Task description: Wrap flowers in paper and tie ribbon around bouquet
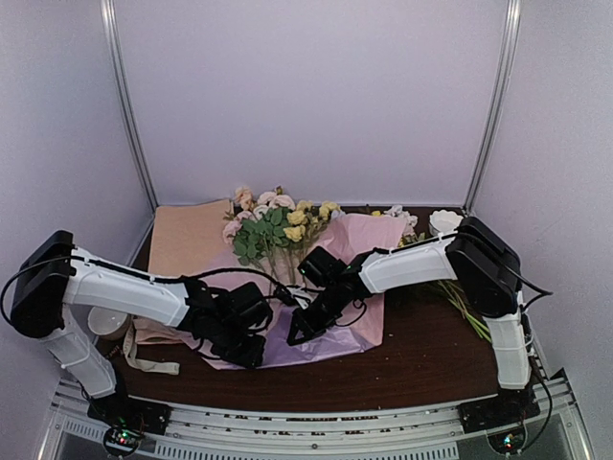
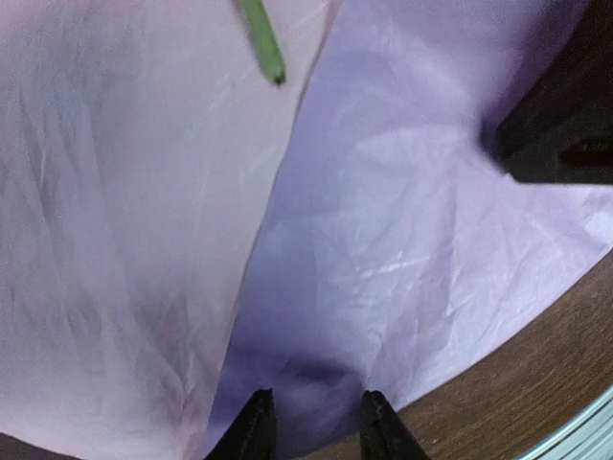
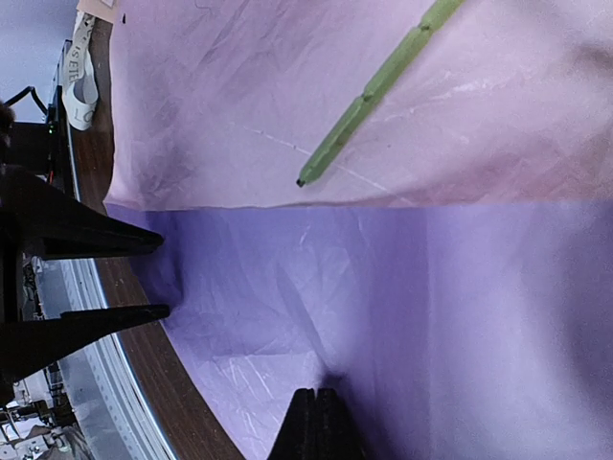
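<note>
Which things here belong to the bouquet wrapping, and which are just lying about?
In use: pink-and-yellow flower bunch with green leaves; thin lilac sheet with pink face; narrow cream ribbon.
Lying about: tan-peach paper sheets; loose green-stemmed bunch at right.

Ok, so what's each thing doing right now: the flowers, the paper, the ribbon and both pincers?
paper: spread on the table pink side up, near part folded over, showing lilac.
flowers: lying on the paper, unwrapped.
ribbon: loose beside the paper, untied.
left pincer: open around the paper's near edge.
right pincer: shut, tips on the lilac fold.
</note>
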You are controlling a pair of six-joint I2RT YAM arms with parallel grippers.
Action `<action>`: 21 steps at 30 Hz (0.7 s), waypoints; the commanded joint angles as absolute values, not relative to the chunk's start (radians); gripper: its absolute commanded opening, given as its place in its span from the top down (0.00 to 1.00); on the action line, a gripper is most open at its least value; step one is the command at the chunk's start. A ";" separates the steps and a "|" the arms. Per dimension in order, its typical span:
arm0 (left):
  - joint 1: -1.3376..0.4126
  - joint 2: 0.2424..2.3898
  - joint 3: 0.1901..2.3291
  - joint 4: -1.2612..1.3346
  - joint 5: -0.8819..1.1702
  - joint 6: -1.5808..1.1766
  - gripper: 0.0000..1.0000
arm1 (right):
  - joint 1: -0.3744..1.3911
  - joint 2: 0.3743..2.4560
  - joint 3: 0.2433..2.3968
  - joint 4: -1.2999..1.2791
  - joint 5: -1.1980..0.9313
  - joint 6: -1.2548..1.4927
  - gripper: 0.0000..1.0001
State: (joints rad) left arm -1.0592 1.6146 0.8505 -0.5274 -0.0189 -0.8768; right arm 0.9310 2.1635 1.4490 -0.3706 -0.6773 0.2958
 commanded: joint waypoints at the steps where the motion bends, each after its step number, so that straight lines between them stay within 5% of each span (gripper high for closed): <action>1: -1.117 1.629 0.844 -0.810 -0.071 -0.935 0.66 | 0.929 2.164 1.421 -0.417 -0.614 0.298 1.00; 9: -1.176 1.685 0.798 -0.903 -0.135 -1.035 0.67 | 0.930 2.159 1.412 -0.413 -0.617 0.296 1.00; 21: -1.178 1.459 0.732 -0.956 -0.120 -1.096 0.68 | 0.933 2.152 1.407 -0.413 -0.612 0.291 1.00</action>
State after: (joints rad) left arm -1.1736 1.5066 0.7704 -0.8516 -0.1341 -1.0588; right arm 0.9314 2.1571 1.4372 -0.3584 -0.6754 0.2955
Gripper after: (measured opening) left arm 0.312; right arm 0.006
